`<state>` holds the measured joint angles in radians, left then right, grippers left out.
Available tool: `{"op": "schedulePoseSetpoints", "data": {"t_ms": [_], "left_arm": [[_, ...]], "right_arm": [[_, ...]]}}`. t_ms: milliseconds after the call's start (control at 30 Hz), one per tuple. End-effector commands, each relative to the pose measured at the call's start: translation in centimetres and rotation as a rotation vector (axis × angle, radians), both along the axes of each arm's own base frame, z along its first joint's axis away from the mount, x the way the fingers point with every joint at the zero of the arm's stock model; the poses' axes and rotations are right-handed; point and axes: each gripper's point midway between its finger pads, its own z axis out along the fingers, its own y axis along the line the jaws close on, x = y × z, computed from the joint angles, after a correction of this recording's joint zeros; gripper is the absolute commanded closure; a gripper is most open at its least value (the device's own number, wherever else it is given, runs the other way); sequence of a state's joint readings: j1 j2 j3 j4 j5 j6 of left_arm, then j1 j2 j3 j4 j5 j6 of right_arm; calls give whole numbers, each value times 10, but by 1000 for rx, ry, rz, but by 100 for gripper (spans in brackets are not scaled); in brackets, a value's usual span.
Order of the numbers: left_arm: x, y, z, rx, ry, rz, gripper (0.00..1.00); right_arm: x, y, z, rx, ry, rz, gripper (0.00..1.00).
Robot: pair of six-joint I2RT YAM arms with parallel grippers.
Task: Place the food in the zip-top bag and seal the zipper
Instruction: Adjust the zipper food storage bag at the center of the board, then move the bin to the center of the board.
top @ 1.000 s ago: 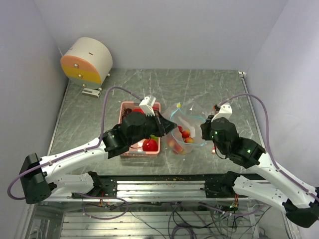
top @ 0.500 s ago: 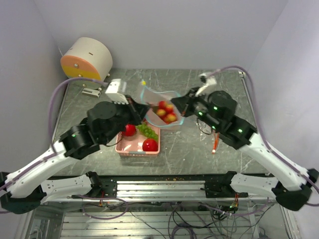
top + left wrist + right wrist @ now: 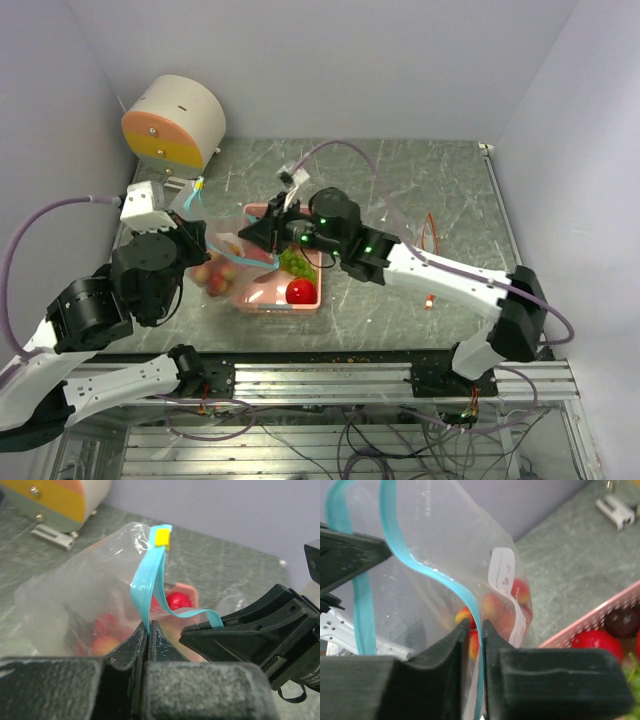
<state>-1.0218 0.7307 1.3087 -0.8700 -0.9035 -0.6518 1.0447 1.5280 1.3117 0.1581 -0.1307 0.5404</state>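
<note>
Our left gripper (image 3: pixel 148 630) is clamped on the blue zipper (image 3: pixel 142 582) of the zip-top bag (image 3: pixel 70 595), and the right gripper (image 3: pixel 475 630) pinches it too. We should carry it left, with the bag held open.

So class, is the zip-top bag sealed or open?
Open: the zip-top bag's zipper tracks run apart, one in the left gripper, one in the right gripper.
</note>
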Motion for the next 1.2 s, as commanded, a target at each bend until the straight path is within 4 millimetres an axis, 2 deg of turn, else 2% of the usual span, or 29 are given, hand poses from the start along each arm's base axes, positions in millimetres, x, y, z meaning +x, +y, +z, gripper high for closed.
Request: {"op": "schedulePoseSetpoints", "data": {"t_ms": [0, 67, 200, 333, 433, 500, 567, 633, 700, 733, 933, 1033, 1100, 1133, 1167], "left_arm": [[-2, 34, -39, 99, 55, 154, 93], [-5, 37, -53, 99, 72, 161, 93], [-10, 57, -66, 110, 79, 233, 93], [-14, 60, -73, 91, 83, 225, 93], [-12, 52, -79, 92, 89, 191, 93], [-11, 47, -81, 107, 95, 177, 93], [-9, 40, -83, 122, 110, 157, 93], [-7, 32, -86, 144, 125, 136, 93], [-5, 27, -88, 155, 134, 124, 93], [-5, 26, -89, 157, 137, 120, 93], [-5, 22, -90, 155, 134, 101, 93], [-6, 22, -89, 136, 129, 86, 93], [-7, 20, -88, 124, 124, 71, 93], [-8, 18, -87, 117, 122, 59, 93], [-8, 17, -87, 112, 120, 49, 93]], "right_arm": [[1, 19, -33, -53, 8, 31, 77], [3, 13, -52, -100, 8, 13, 62], [6, -18, -64, -155, -14, -76, 34], [20, -68, -67, -202, -17, -274, 29], [40, -107, -89, -296, 55, -426, 29], [51, -128, -118, -377, 128, -478, 31], [57, -140, -150, -451, 195, -489, 31], [56, -143, -181, -520, 239, -481, 31], [54, -135, -194, -529, 260, -447, 31], [50, -136, -209, -550, 276, -431, 31], [51, -133, -242, -617, 296, -414, 33], [53, -142, -254, -668, 299, -443, 45], [55, -156, -260, -722, 290, -495, 56], [55, -161, -262, -738, 286, -510, 65], [55, -169, -262, -759, 278, -533, 79]]}}
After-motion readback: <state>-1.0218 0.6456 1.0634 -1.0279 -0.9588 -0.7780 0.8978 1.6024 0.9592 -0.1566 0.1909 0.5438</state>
